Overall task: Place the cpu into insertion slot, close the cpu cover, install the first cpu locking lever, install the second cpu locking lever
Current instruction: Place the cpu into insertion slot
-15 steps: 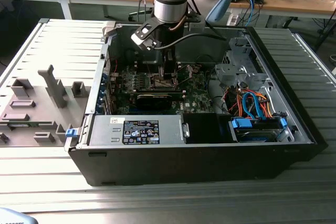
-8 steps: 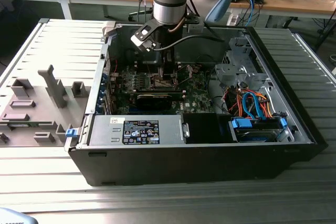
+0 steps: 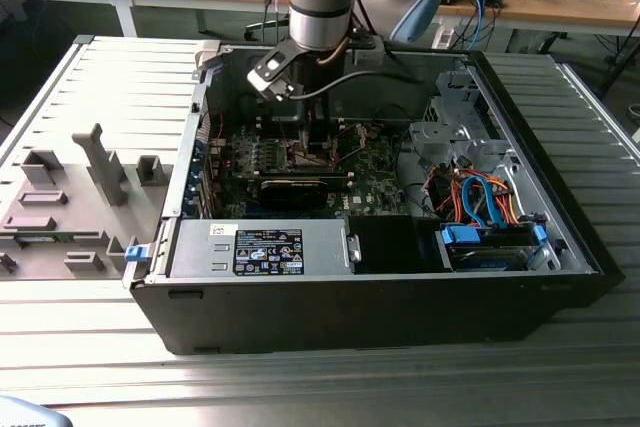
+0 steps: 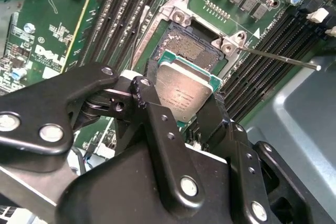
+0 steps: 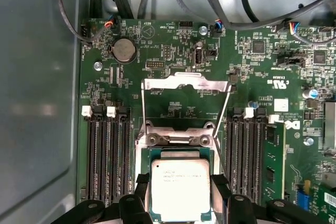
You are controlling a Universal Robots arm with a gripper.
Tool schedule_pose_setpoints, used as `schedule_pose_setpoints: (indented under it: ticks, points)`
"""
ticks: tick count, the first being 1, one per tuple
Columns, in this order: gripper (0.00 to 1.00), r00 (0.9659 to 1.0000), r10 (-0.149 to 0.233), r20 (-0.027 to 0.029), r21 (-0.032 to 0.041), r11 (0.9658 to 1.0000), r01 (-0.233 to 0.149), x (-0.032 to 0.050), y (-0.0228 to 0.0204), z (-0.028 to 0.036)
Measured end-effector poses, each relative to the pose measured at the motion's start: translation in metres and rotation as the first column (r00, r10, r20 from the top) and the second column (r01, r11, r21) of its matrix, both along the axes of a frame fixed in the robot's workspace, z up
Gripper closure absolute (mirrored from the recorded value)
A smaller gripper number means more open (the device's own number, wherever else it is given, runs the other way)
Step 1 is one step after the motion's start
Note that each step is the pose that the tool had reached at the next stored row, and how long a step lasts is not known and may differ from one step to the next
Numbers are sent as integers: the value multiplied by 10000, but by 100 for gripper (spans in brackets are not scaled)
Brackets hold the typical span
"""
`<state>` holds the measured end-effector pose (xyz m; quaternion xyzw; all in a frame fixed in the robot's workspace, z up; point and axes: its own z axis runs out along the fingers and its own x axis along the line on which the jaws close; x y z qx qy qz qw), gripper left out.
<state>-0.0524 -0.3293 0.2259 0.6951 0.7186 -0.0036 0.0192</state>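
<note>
My gripper [image 5: 180, 195] is shut on the cpu [image 5: 180, 179], a square chip with a silver-grey top, one black finger [image 5: 140, 190] on each side. In the second wrist view the cpu [image 4: 184, 92] hangs tilted just over the near part of the insertion slot [image 4: 190, 50], whose dark pin field shows beyond it. The cpu cover [image 5: 186, 83] is swung open and lies back over the board. Two thin locking levers [image 5: 222, 113] stand unlatched beside the slot; one lever [image 4: 283, 59] sticks out sideways. In the exterior view the arm reaches down into the open computer case [image 3: 400, 297].
Black memory slots [image 5: 105, 150] flank the socket, with a green module [image 5: 274, 156] in one. Dark cables [image 5: 252, 9] cross above the board. A grey case wall [image 5: 37, 103] stands close by. Orange and blue drive cables [image 3: 480, 202] fill the case's right in the exterior view.
</note>
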Motion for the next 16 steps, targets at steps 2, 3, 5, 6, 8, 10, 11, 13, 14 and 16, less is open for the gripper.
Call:
schedule_pose_setpoints:
  ticks: [2,3,5,6,8,10,11,13,14,16]
  points:
    - [45,10000,-1,1,1,10000,1,-14,2,-30]
    - [45,10000,-1,1,1,10000,1,-20,2,-49]
    - [45,10000,-1,0,0,10000,1,-27,1,-72]
    - [45,10000,-2,0,1,10000,2,-32,1,-93]
    - [45,10000,-4,1,1,10000,4,-40,1,-124]
    - [45,10000,-6,0,0,10000,6,-45,1,-151]
    - [45,10000,-10,1,1,10000,10,-49,2,-170]
    - [45,10000,-12,0,0,10000,12,-53,1,-183]
    - [45,10000,-11,-1,-2,10000,11,-53,1,-184]
    - [45,10000,-13,0,0,10000,13,-54,1,-186]
